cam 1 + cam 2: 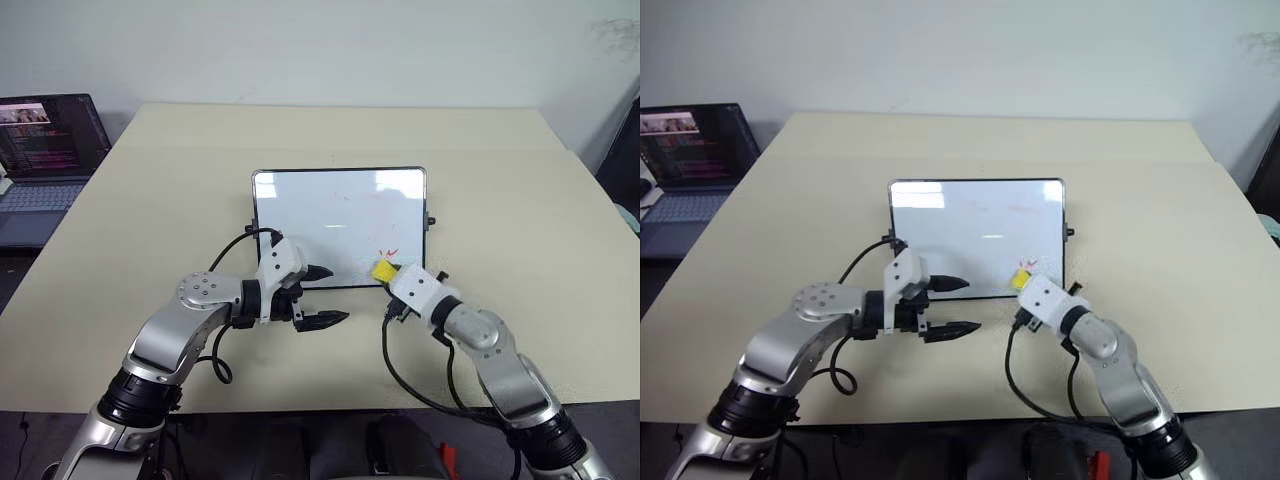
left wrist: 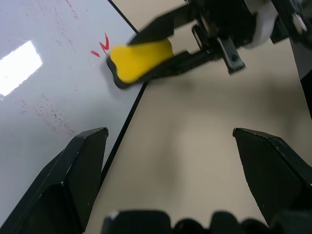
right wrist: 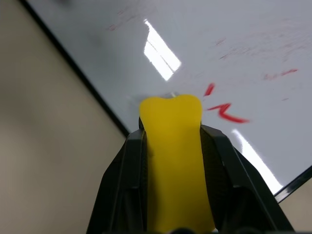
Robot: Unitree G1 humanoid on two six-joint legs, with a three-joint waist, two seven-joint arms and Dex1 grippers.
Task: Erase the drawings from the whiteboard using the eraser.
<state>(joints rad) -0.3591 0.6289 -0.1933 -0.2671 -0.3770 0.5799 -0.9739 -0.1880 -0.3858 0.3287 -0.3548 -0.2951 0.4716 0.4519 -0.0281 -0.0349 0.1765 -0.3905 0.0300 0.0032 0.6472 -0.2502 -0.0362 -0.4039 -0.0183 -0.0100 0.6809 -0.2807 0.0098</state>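
Our right fingers [image 3: 122, 180] are clamped on the eraser [image 3: 174, 161], one on each long side, so the yellow block runs lengthwise out of the right gripper [image 1: 397, 280] with its free end leading. In the right wrist view that end sits over the white surface, just inside the black frame, and the remaining red drawings [image 3: 225, 111] lie just beside it, slightly ahead and off to one side. Whether the eraser's dark underside already presses on the surface we cannot tell.

Our left fingers [image 2: 80, 170] stand wide apart and hold nothing. The left gripper [image 1: 320, 297] hovers at the lower centre of the head view, by the lower edge of the whiteboard [image 1: 330, 205], pointing across toward the right one.

In the head view the whiteboard stands at mid-frame on the counter [image 1: 520, 200]; the red marks sit at its lower right corner, where the eraser is. The rest of the surface shows only faint reddish traces and glare. A laptop [image 1: 45, 150] sits at the upper left.

We judge that the coming move turns on one thing: the marks lie just off the eraser's leading end, so a short push along its long axis with a slight sideways sweep should cover them. The right arm is the nearer one and already carries the tool.
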